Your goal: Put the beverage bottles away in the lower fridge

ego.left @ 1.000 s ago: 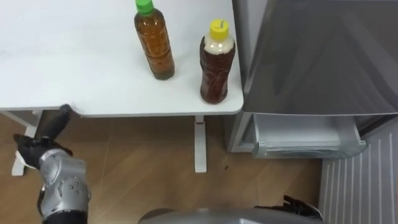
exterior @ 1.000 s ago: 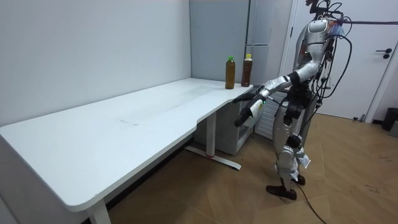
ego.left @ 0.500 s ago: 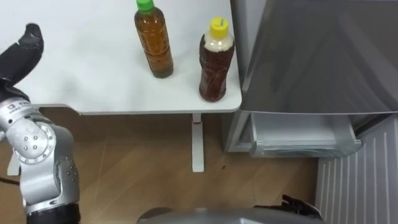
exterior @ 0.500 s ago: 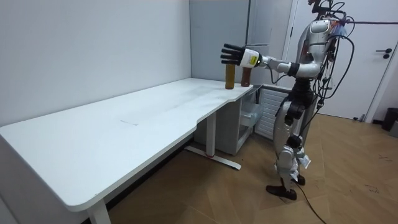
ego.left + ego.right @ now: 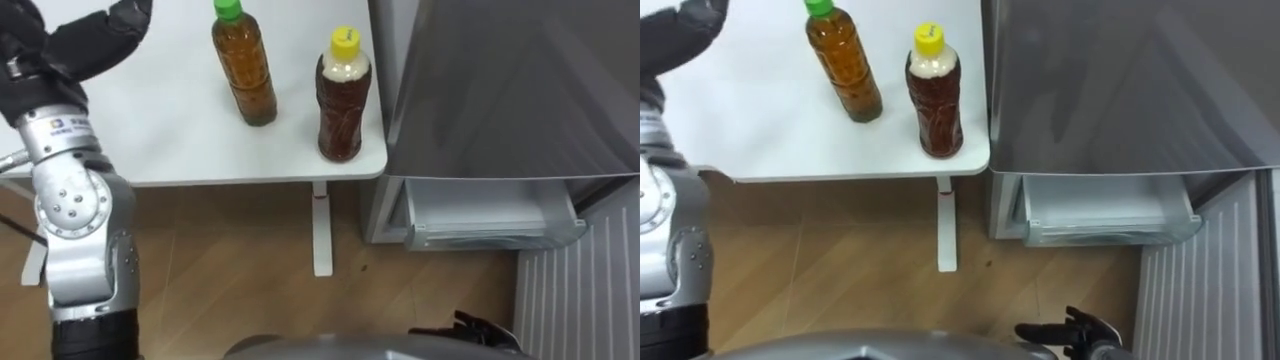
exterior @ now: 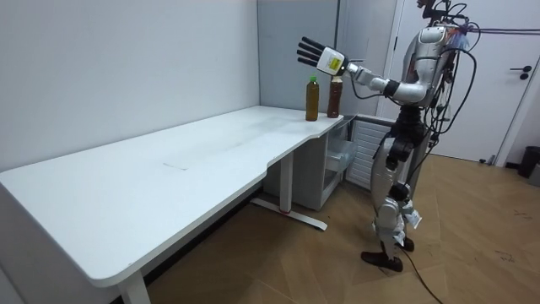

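Observation:
Two drink bottles stand near the right corner of the white table (image 5: pixel 150 130): a green-capped tea bottle (image 5: pixel 246 70) and, right of it, a yellow-capped dark bottle (image 5: pixel 340 100). My left hand (image 5: pixel 80 45) is raised over the table, left of the green-capped bottle and clear of it. In the room view the left hand (image 6: pixel 312 53) shows open with spread fingers, above the bottles (image 6: pixel 312 99). Right of the table stands the grey fridge (image 5: pixel 500 90) with its lower drawer (image 5: pixel 490 215) pulled out. Dark fingertips of my right hand (image 5: pixel 1070 330) show low by my body.
I stand on the wooden floor (image 5: pixel 250 270) facing the table's corner and the fridge. A table leg (image 5: pixel 320 230) stands below the corner, beside the drawer. The long table (image 6: pixel 152 169) stretches away to the room view's left.
My left arm has swung up from below the table's edge to high above the tabletop. The bottles and the drawer have not moved.

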